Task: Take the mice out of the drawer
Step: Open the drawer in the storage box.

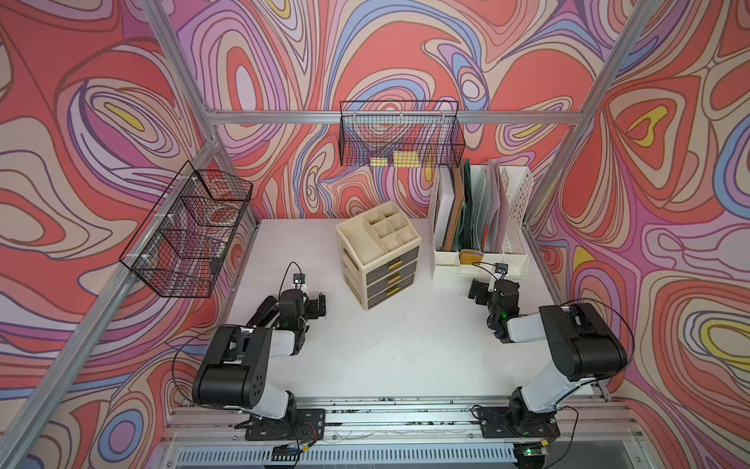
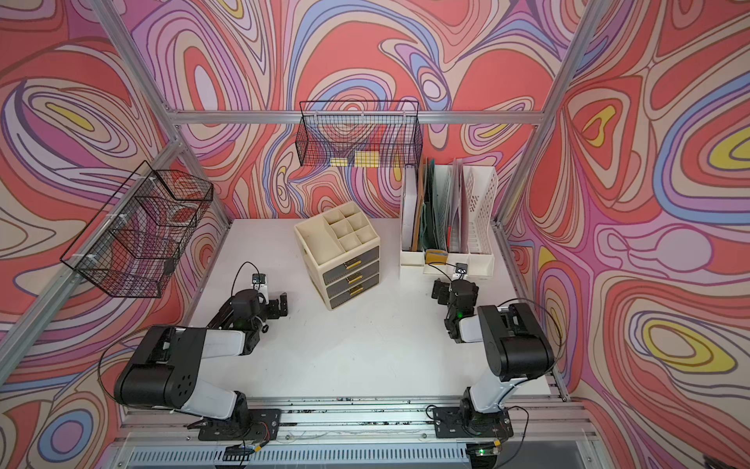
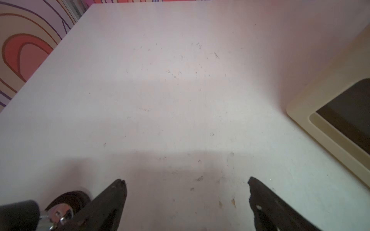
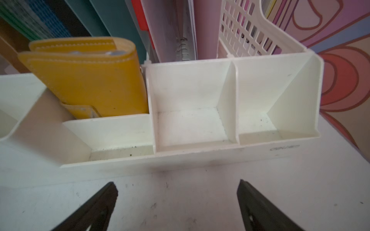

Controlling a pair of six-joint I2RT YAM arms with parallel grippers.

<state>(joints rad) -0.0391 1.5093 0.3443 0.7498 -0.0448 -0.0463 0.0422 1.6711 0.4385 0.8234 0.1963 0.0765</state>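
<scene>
White tbl (image 1: 406,357) w/ swirly walls (image 1: 669,162)

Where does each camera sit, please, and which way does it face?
Top views: high behind the arm bases, looking down and forward; table, drawers, rack; left arm, right arm show.
Left wrist: on left arm, facing table and drawers; open left gripper.
Right wrist: on right arm, facing rack, yellow wallet; open right gripper.
Shared: top views and right wrist both show the rack.
</scene>
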